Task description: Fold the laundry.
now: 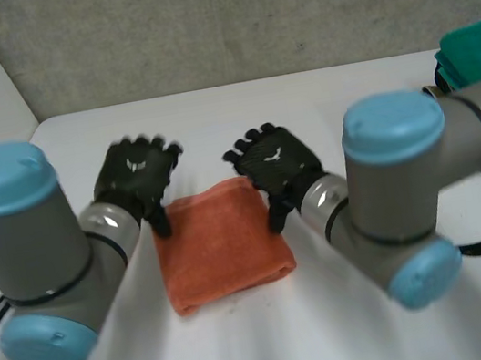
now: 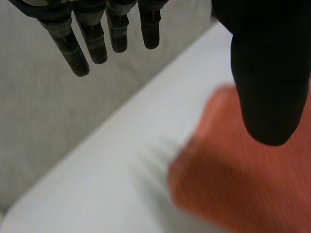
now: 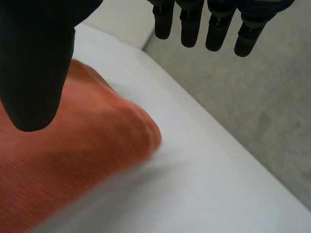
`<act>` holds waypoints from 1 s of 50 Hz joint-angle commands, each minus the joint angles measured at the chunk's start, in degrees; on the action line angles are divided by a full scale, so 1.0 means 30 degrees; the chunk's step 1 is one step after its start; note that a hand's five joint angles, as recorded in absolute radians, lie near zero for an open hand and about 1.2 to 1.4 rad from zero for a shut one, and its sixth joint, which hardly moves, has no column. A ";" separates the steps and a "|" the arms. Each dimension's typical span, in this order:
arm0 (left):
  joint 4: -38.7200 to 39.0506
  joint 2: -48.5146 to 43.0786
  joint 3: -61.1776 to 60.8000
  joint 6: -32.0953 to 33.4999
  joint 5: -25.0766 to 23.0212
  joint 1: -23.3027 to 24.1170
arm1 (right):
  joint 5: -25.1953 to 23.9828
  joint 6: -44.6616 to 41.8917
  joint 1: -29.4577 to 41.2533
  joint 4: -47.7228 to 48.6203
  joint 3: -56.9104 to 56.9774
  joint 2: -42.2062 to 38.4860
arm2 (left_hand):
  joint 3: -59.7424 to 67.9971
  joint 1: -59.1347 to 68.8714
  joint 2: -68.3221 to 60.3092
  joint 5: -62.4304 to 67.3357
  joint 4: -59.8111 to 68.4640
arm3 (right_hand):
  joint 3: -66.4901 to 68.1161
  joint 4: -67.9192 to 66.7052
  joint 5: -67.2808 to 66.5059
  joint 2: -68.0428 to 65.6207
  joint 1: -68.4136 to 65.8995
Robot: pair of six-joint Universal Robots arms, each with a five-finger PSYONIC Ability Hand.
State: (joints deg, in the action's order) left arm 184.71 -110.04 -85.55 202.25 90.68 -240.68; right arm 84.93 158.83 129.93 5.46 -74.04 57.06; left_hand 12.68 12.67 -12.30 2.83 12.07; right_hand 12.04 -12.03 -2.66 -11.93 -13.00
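An orange cloth (image 1: 222, 243) lies folded on the table (image 1: 328, 96). The left hand (image 1: 137, 181) and right hand (image 1: 275, 163) flank it, both released

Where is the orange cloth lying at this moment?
In the head view the folded orange cloth lies in the middle of the white table, between the left robot hand and the right robot hand.

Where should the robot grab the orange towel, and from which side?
Probably its two far corners, pinched from above. The orange towel lies flat and folded on the table, so only edges and corners offer something to lift. The left hand is open over the far left corner, the right hand open by the right edge, so each comes from its own side.
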 commanded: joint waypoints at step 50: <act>-0.2948 0.0732 0.2851 -0.1910 -0.9720 -0.1307 | 0.0402 -0.2964 0.2569 0.7643 0.1065 -0.6041 | -0.0204 -0.0201 0.0079 -0.0255 -0.0001 | 0.9261 -0.9264 -0.9056 -0.9300 -0.8943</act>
State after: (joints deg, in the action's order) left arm 175.87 -108.00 -77.11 196.52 61.46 -244.46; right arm 86.14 149.88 137.97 27.64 -73.78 40.31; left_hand 12.68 12.67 -12.30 2.82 12.07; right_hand 23.59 -23.67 -12.38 -23.56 -23.49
